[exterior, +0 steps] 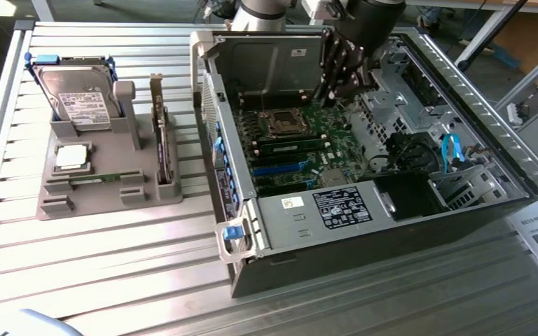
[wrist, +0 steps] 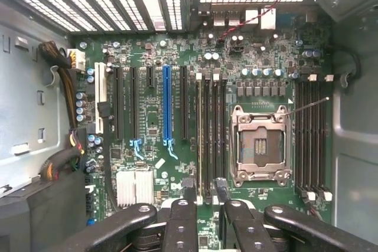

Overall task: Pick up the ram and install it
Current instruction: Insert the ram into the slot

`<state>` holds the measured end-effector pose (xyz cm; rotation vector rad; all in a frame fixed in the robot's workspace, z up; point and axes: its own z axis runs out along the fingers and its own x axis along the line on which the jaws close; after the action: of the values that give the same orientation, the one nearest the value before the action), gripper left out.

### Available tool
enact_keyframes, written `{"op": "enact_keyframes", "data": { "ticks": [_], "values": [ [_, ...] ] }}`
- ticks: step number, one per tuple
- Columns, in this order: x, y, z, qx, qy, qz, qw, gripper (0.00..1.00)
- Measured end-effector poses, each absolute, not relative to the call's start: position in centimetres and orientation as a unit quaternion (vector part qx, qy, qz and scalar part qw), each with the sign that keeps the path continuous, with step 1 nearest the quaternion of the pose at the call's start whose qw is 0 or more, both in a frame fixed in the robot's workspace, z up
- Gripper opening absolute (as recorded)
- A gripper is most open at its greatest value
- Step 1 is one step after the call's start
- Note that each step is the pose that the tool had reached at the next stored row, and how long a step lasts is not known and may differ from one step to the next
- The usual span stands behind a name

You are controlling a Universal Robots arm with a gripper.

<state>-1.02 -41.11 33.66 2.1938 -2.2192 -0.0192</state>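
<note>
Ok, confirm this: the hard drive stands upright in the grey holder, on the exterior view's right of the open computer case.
Not quite. The hard drive does stand upright in the grey holder, but on the exterior view's left of the open computer case, not its right. The exterior view shows this.

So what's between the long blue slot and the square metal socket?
In the wrist view, long dark slots stand in a row between the blue slot and the socket.
</note>
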Motion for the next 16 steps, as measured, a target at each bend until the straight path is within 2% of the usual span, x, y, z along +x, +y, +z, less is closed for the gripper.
{"op": "enact_keyframes", "data": {
  "ticks": [16],
  "values": [
    [-1.0,-41.1,35.8,0.703,-0.711,-0.006,0.01,0.25]
  ]
}}
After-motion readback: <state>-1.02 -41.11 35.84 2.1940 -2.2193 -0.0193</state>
